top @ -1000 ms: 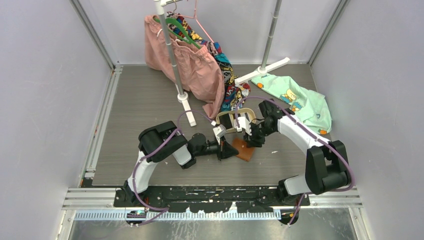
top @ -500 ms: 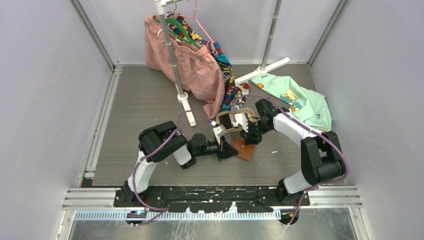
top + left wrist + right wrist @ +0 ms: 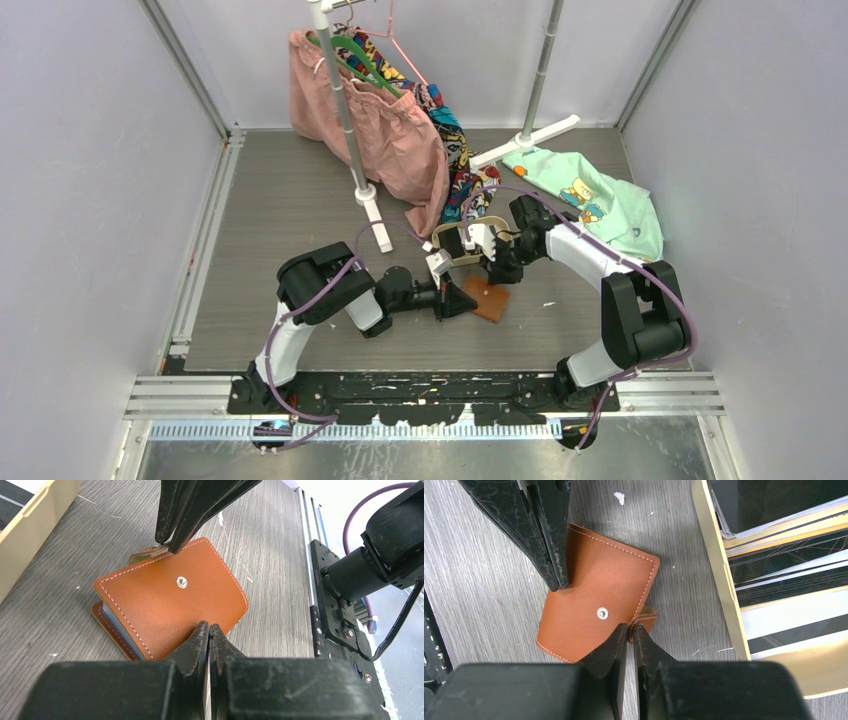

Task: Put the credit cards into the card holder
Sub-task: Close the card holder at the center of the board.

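Evidently at the opening step, no loading yet. Pinning the closed tan-brown leather folding card holder (image 3: 170, 600) to the grey wood-grain counter (image 3: 50, 615) with the left fingers (image 3: 199, 637), pressed together on its edge. Nipping the loose snap strap (image 3: 646, 616) at the opposite edge with the right fingers (image 3: 618, 642), drawn nearly together on the tab. Further back, dark and pale credit cards (image 3: 784, 565) stacked in a beige tray (image 3: 719, 580). Next, probably: lift the strap to fold the cover back, keeping the other edge held down and the pinch firm.
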